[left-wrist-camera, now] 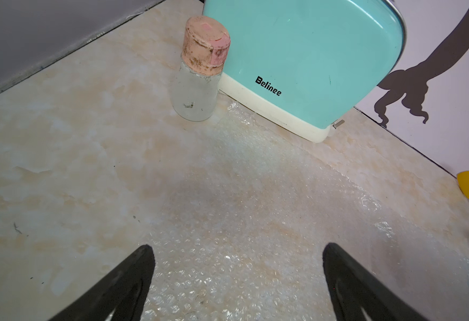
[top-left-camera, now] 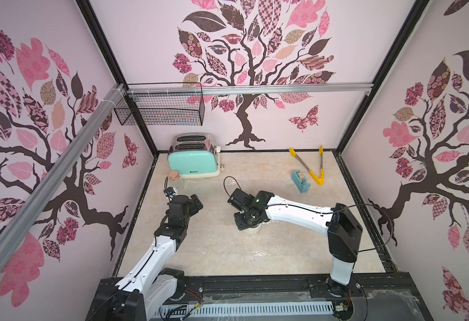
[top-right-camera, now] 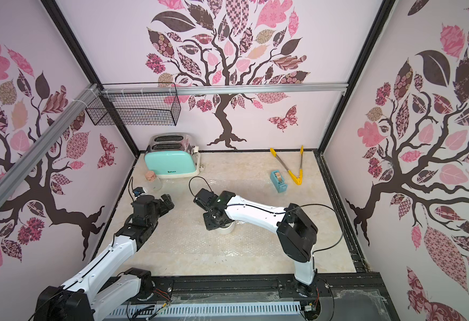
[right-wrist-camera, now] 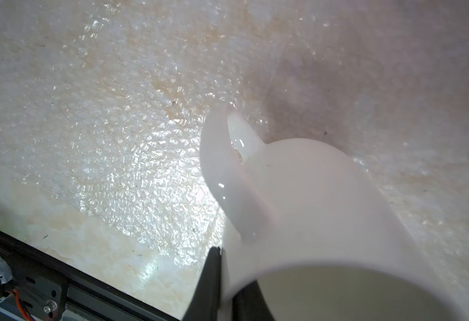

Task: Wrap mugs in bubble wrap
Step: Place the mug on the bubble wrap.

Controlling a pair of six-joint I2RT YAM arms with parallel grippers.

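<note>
Both top views look steeply down from above the near edge of the table (top-left-camera: 255, 265) toward the far wall, covering its whole surface. Left wrist view: low, facing the far-left corner and the toaster (left-wrist-camera: 297, 55), which both top views share. Right wrist view: very close to the mug (right-wrist-camera: 311, 208), over the bubble wrap (right-wrist-camera: 116, 139) by the near edge.

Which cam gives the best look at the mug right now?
Right wrist: the mug fills the frame, handle and rim clear, right gripper pinching its wall. In both top views only a sliver of mug shows under that gripper. Left wrist misses it.
</note>
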